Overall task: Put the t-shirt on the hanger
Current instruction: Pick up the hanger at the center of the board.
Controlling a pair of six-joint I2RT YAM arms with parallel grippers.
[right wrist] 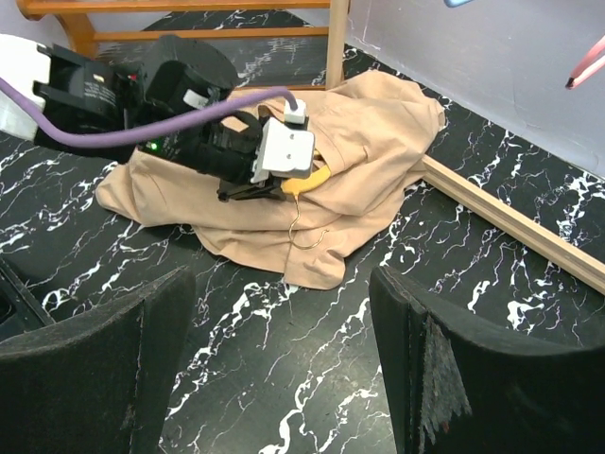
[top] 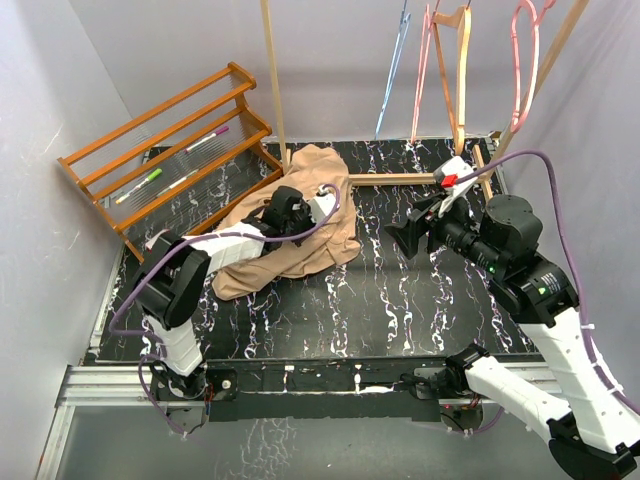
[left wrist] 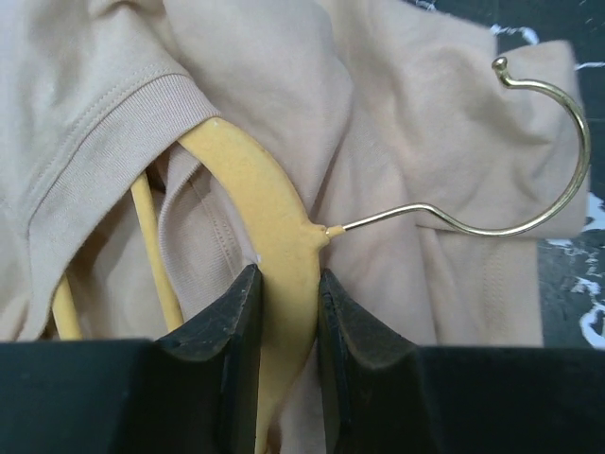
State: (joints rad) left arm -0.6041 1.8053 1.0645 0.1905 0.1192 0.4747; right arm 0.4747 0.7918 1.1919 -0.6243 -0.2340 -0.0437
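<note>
The left tool [left wrist: 286, 282] clamped the hanger [left wrist: 253, 175], one shoulder under the t-shirt [top: 318, 250] heaped near the surface's [top: 400, 300] centre. Only the wrist views showed the hook. At three o'clock, the right tool [right wrist: 279, 293] gaped empty.

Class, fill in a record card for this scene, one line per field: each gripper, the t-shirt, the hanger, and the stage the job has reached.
left gripper: shut on the hanger, just below the hook
right gripper: open, empty, apart from the shirt
t-shirt: crumpled on the table, beside the wooden rack
hanger: one shoulder runs under a ribbed edge of the shirt; hook lies on the fabric
stage: shirt not yet fully on the hanger
</note>
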